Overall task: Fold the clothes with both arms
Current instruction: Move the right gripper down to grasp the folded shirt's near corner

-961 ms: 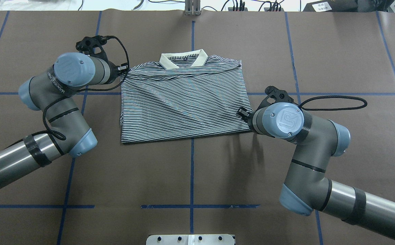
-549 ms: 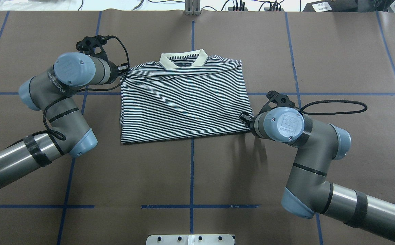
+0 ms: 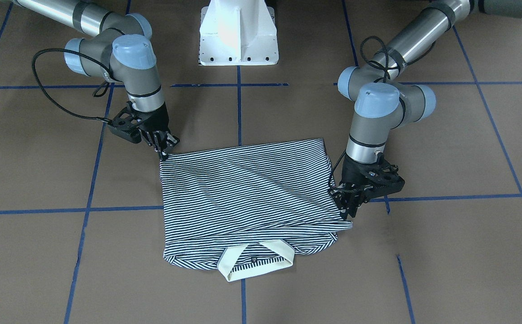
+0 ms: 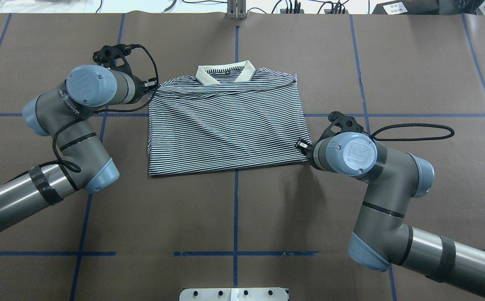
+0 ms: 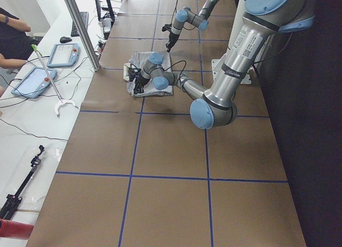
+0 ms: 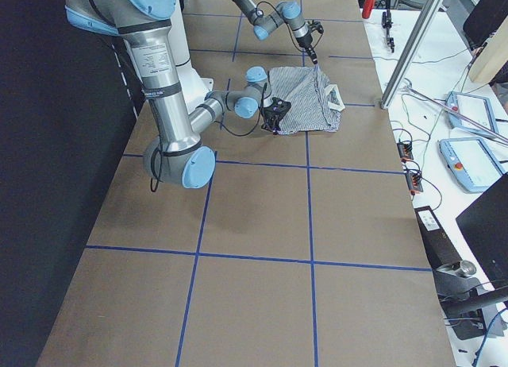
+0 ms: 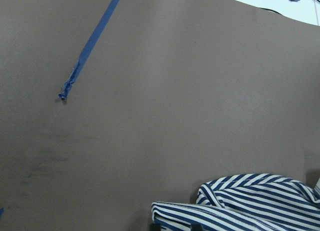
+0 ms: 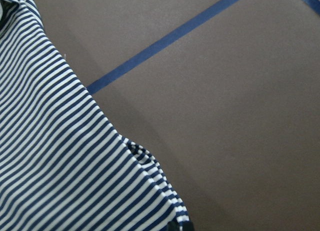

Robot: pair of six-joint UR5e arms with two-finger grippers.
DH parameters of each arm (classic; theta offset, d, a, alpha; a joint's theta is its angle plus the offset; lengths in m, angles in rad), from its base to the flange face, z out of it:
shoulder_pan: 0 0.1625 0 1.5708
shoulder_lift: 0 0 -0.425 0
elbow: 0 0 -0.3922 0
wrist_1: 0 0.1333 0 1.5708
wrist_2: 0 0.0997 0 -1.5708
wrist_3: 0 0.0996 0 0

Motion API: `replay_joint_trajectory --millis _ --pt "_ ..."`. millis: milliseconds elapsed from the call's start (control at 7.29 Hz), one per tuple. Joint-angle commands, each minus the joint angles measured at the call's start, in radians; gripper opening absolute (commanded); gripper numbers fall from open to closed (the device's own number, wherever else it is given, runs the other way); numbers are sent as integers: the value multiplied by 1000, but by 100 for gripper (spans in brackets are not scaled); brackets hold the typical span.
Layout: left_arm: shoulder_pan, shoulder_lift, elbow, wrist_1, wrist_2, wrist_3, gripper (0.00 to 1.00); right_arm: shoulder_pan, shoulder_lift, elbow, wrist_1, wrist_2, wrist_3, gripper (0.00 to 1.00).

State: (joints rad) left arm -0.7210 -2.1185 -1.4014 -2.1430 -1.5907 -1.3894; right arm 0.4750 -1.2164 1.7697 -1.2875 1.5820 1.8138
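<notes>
The striped polo shirt (image 4: 225, 125) lies folded into a rough rectangle at the middle of the table, with its cream collar (image 4: 225, 73) on the far side. My left gripper (image 3: 347, 208) points down at the shirt's (image 3: 243, 193) collar-end side edge, fingers partly open just above the fabric. My right gripper (image 3: 164, 149) is shut on the opposite corner, at the hem end. Bunched striped cloth (image 7: 250, 201) fills the bottom of the left wrist view. In the right wrist view the shirt edge (image 8: 60, 156) runs down to the bottom of the frame.
Blue tape lines (image 4: 236, 200) cross the brown table cover. The white pedestal base (image 3: 238, 36) stands on the robot's side. A metal post (image 4: 236, 10) and cables sit at the far edge. Side benches hold tablets (image 5: 61, 54) and tools.
My right arm has shifted slightly toward the robot and outward, staying at the shirt's corner. The left arm and the shirt's shape look unchanged.
</notes>
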Motion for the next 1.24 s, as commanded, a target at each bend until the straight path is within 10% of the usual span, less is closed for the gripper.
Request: replay_joint_trajectory --millis 0,1098 --pt "0 -1 -2 0 0 0 32 -74 -116 182 -10 -61 7 0" --pt "-2 -1 -63 3 -5 -19 32 -122 -109 395 -383 -266 18 0"
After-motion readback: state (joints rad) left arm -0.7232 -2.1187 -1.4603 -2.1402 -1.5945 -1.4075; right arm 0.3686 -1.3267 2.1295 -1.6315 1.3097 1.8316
